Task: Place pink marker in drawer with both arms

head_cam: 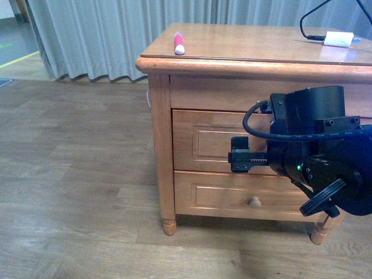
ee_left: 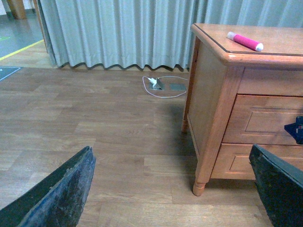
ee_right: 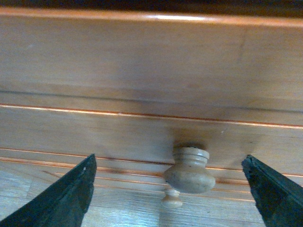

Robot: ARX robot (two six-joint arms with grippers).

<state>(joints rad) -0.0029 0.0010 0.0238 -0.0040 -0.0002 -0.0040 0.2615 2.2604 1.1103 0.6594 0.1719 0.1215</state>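
Note:
The pink marker (head_cam: pixel 179 42) lies on the wooden cabinet's top near its front left corner, also seen as the marker (ee_left: pixel 245 41) in the left wrist view. The drawer (head_cam: pixel 203 139), the upper of two, is closed. My right gripper (head_cam: pixel 244 158) is close in front of it. In the right wrist view that gripper (ee_right: pixel 169 158) stands open, and the drawer's pale round knob (ee_right: pixel 189 170) sits between its fingers without touching them. My left gripper (ee_left: pixel 170 151) is open and empty. It is held back from the cabinet, well away from the marker.
A white charger plug (head_cam: pixel 338 39) with a black cable lies at the back right of the cabinet top. The lower drawer (head_cam: pixel 232 195) has its own knob (head_cam: pixel 254 202). Grey curtains (head_cam: pixel 116 35) hang behind. A floor socket with a white cord (ee_left: pixel 158 84) lies near the curtain.

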